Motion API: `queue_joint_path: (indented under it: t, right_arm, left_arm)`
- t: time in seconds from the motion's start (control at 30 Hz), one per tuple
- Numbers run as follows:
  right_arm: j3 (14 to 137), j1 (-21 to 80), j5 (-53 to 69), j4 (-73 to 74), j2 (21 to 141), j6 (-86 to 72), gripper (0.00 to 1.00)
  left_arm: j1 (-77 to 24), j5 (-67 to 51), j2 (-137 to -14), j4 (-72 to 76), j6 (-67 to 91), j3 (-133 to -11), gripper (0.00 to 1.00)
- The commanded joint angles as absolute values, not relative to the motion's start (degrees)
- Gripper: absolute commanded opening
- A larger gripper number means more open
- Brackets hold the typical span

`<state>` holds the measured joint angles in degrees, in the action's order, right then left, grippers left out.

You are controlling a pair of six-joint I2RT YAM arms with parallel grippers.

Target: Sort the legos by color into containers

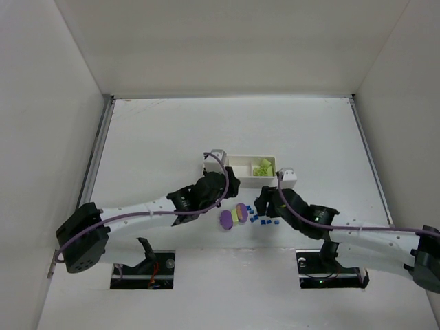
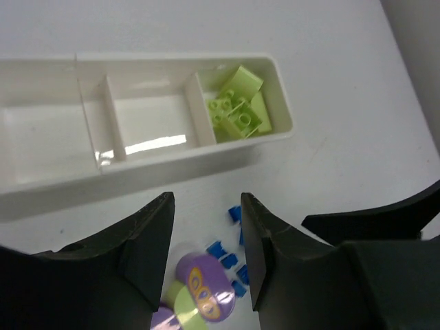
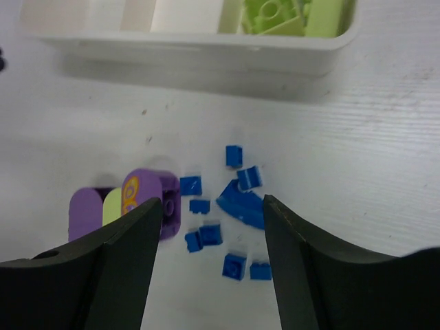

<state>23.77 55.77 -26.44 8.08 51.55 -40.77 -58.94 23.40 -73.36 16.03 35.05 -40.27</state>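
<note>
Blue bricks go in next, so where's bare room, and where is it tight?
Bare: the tray's middle and left compartments, and the table beyond it. The right compartment holds green blocks. Crowded: before the tray, blue bricks, purple piece, left pincer, right pincer, both open.

Long white tray, yellow-green blocks in its right compartment, purple piece and blue bricks nearby

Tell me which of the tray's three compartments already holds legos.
The end compartment on the right of the left wrist view: it holds the yellow-green blocks, while the middle compartment and the other end compartment are bare.
</note>
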Motion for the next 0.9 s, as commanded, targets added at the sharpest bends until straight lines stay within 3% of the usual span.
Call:
queue_joint_path:
  t: [0.0,0.2,0.57,0.77,0.87]
  right_arm:
    - [30.5,60.2,-30.8,16.2,54.0,-41.6,0.67]
    - [37.3,61.8,-32.1,24.2,63.8,-37.9,0.72]
    - [39.7,59.4,-26.3,24.3,71.6,-33.2,0.65]
    - [41.2,56.9,-24.0,22.9,76.3,-30.5,0.56]
    - [42.1,55.7,-22.9,22.4,78.1,-29.4,0.44]
  left_arm:
    - [-59.7,23.7,-69.7,12.7,35.3,-36.0,0.41]
    - [-61.8,24.0,-65.8,11.4,37.3,-31.9,0.41]
    - [-62.3,24.4,-55.0,8.1,38.0,-26.6,0.42]
    - [-62.3,24.4,-51.5,6.4,38.7,-25.0,0.43]
    - [-62.2,24.4,-50.3,6.2,38.8,-24.4,0.43]
